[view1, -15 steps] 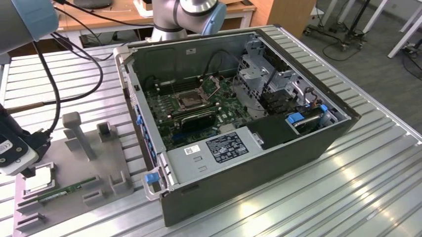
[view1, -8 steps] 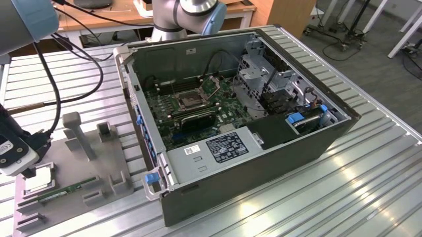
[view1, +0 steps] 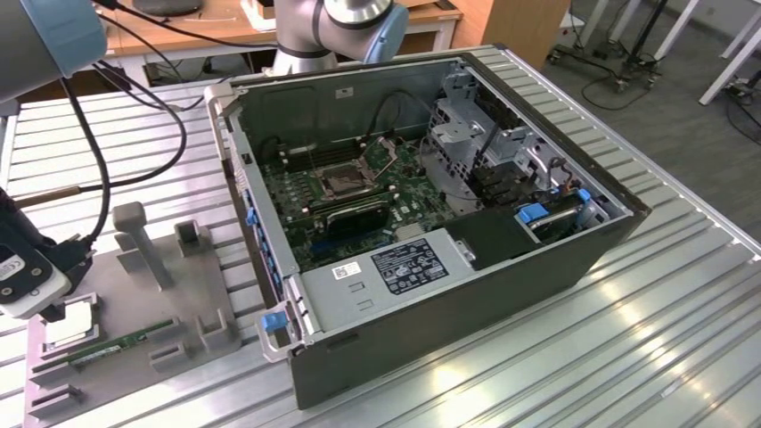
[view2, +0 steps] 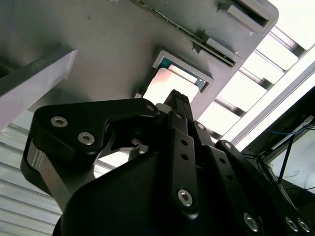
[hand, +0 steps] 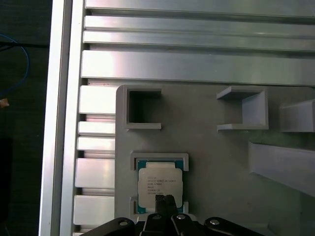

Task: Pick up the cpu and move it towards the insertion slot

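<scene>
**One chip [hand: 158, 184] in its pocket, closed gripper [hand: 165, 199] just above**

One arm works at this bench. Its gripper hangs low over the chip, tips pressed together and pinching nothing. The tips sit over one edge of the chip, and whether they touch it cannot be told.

The chip lies flat, metal face up, in a shallow walled pocket [hand: 158, 156] of a grey plate [hand: 211, 162]. Those walls probably keep the chip square and in a known spot, so it can be found and lifted cleanly. Other holders on the plate look made for the same purpose, and a green memory stick [view1: 119, 341] rests in one of them.

In the exterior view the socket [view1: 339, 185] is well apart from the chip, inside a computer case [view1: 500, 303]. The case lies on its side with the panel off, which leaves the board open from above.

Plate and case both rest on a ribbed aluminium table [view1: 618, 357]. Beyond it is a grey floor [view1: 666, 116], and black cables [view1: 102, 169] hang at the exterior view's left.
</scene>
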Robot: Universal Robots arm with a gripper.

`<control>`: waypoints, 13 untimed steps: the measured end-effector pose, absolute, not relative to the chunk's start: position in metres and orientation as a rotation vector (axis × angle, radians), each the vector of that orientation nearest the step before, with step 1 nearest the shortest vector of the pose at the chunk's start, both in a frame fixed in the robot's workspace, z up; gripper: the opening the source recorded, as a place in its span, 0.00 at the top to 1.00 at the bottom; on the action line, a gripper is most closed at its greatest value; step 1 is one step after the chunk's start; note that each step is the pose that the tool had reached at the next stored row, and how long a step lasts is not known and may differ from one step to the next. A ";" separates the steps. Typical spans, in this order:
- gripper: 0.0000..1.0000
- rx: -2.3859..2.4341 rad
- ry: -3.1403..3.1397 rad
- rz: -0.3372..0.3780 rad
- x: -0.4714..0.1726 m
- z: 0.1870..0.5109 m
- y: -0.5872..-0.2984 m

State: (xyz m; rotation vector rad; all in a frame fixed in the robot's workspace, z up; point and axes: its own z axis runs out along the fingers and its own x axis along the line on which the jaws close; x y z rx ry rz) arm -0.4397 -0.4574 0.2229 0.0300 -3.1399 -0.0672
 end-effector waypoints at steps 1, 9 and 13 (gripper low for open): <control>0.89 0.030 -3.140 -0.067 -0.440 0.223 -0.457; 0.89 0.030 -3.140 -0.067 -0.440 0.223 -0.457; 0.83 0.030 -3.140 -0.067 -0.440 0.223 -0.457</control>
